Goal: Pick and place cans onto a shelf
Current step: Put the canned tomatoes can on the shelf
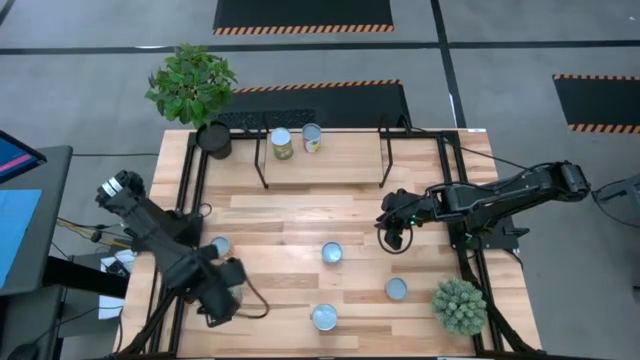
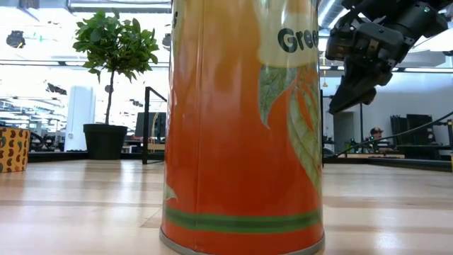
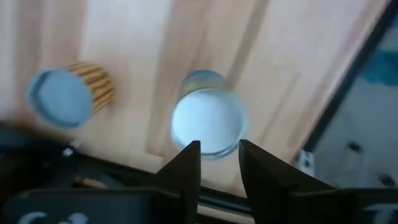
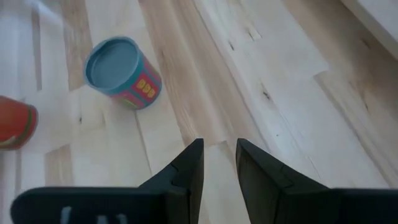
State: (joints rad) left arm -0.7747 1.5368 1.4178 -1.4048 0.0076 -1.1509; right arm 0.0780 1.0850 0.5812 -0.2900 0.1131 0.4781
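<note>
High view: two cans (image 1: 295, 141) already stand on the shelf (image 1: 325, 150); five more sit on the tabletop (image 1: 300, 215). The left pincer (image 1: 222, 290) hangs near one can (image 1: 219, 246), the right pincer (image 1: 393, 238) over bare wood.

Low view: an orange can (image 2: 242, 127) fills the foreground.

Wrist views: both pincers stand slightly spread, empty. The tins look rigid and slick (probably light); grip across the round sidewall.
</note>
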